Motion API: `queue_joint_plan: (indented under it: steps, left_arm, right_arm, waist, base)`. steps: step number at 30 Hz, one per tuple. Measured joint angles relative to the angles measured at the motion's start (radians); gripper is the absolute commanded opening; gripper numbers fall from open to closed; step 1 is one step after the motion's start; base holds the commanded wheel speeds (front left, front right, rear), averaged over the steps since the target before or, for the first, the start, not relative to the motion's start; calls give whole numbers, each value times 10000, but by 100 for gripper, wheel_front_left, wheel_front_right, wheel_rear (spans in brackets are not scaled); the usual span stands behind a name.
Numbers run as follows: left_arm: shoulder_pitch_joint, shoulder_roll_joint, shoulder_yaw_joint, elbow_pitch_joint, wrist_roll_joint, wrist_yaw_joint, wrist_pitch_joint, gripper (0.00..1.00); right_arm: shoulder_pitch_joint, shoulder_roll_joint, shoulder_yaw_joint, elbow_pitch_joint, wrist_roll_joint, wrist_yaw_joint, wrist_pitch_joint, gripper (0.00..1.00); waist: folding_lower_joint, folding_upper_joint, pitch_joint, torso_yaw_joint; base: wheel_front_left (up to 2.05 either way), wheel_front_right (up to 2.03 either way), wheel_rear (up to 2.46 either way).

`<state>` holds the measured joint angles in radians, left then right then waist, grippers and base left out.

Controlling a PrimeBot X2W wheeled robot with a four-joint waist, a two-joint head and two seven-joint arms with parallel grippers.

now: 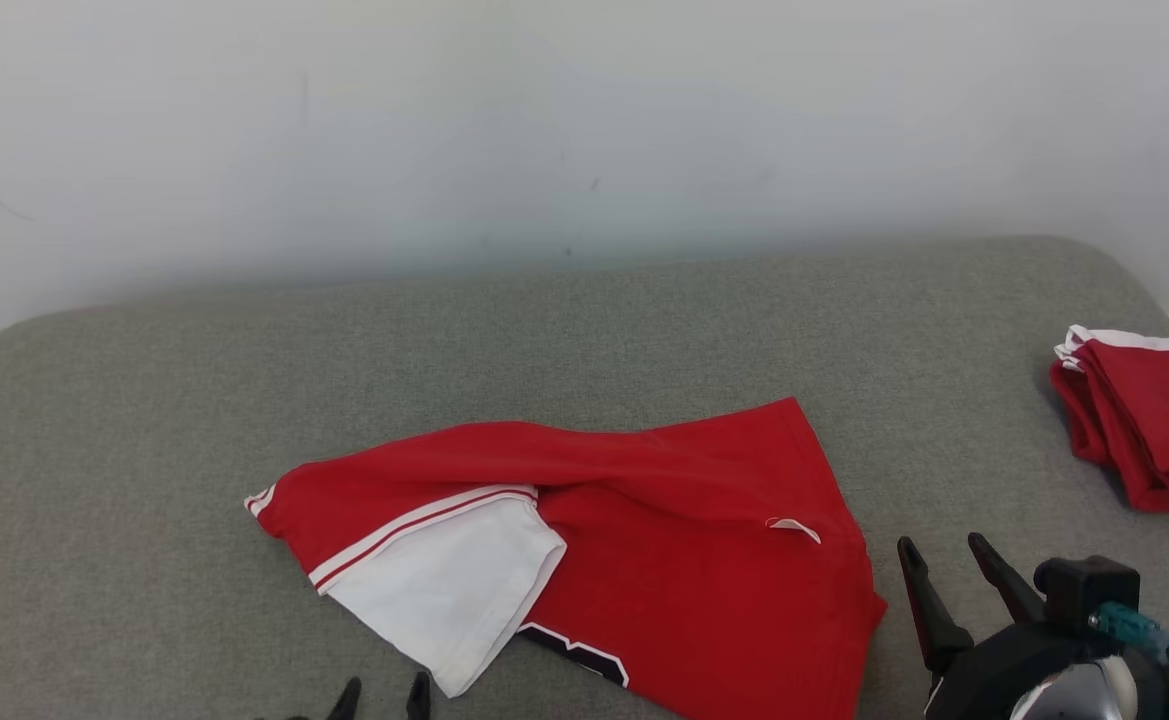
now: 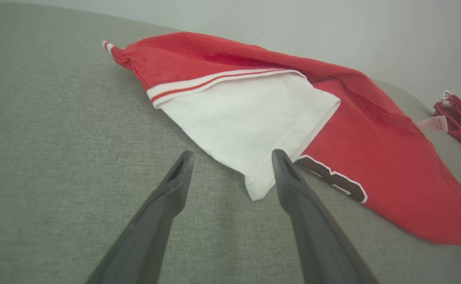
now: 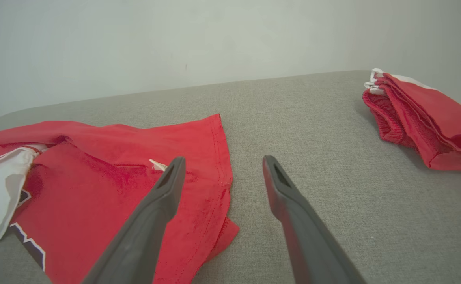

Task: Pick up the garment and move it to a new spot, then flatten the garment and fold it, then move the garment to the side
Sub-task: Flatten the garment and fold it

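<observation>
1. Garment (image 1: 704, 560): a red jersey-type top lying loosely crumpled, not flat, on the grey fabric bench (image 1: 244, 350), centre-near, with its near edge running out of the head view.
2. A white sleeve (image 1: 454, 590) is folded over the garment's left-near part. A white band with a red stripe runs where it meets the red.
3. Writing: a dark character with a white outline (image 1: 584, 652) sits at the near edge, partly covered by the sleeve, so it is not readable.
4. A small white tag (image 1: 792, 527) sticks out on the right side of the garment. Its print is too small to read.
5. A second red item with white trim (image 1: 1144, 430), folded, lies at the far right edge of the bench, well apart from the garment.
6. Left pincer (image 1: 386, 685): fingers apart and holding nothing. The tips are at the sleeve's near corner. I cannot tell whether they touch it.
7. Right pincer (image 1: 941, 543): fingers apart and holding nothing, just right of the garment's right hem, over bare bench.
8. A plain pale wall (image 1: 544, 120) stands behind the bench.
</observation>
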<state>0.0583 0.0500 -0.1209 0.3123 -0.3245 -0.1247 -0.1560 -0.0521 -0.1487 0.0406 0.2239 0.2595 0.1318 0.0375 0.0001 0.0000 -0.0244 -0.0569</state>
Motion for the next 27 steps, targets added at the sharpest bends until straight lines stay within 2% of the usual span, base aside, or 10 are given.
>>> queue_joint_plan:
  steps: [2,5,7,19,20,23,25,26,27]
  left_arm:
    - [-349,-2,-255,403,-510,31,610,100]
    - [-721,2,-550,1053,-1020,560,1546,100]
    - [-999,10,-792,1223,-1120,752,1854,100]
    - [-1894,-2,-1239,1774,-1195,1459,1747,100]
    - [-1924,-2,-1275,1822,-1218,1459,1760,96]
    - [-2048,15,-1373,1921,-1346,1425,1843,58]
    - [-2077,8,-1453,1952,-1369,1427,1879,22]
    - [-2086,10,-1482,1971,-1384,1427,1881,0]
    - [-2106,12,-1507,1990,-1407,1423,1881,0]
  right_arm:
    - [-281,-56,-52,194,40,0,439,100]
    - [-675,-86,-69,489,48,0,1007,100]
    - [-917,-100,-29,593,50,0,1141,100]
    - [-1627,-132,104,963,44,0,1352,100]
    - [-1663,-132,100,1032,40,0,1434,100]
    - [-1822,-127,0,1252,-71,0,1778,100]
    - [-1980,-123,-58,1423,-171,0,2104,100]
    - [-2074,-111,-75,1505,-192,0,2299,100]
    - [-2160,-94,-88,1557,-224,0,2451,100]
  waist:
    - [1,0,74,-24]
    - [0,0,199,-80]
    - [0,0,289,-134]
    - [1,0,987,-343]
    - [1,0,1023,-349]
    - [0,0,1099,-350]
    - [0,0,1136,-334]
    - [0,0,1153,-323]
    - [0,0,1172,-309]
  base:
    - [0,0,0]
    - [0,0,0]
    - [0,0,0]
    - [0,0,0]
    - [0,0,0]
    - [0,0,0]
    - [0,0,0]
    - [0,0,0]
    - [0,0,0]
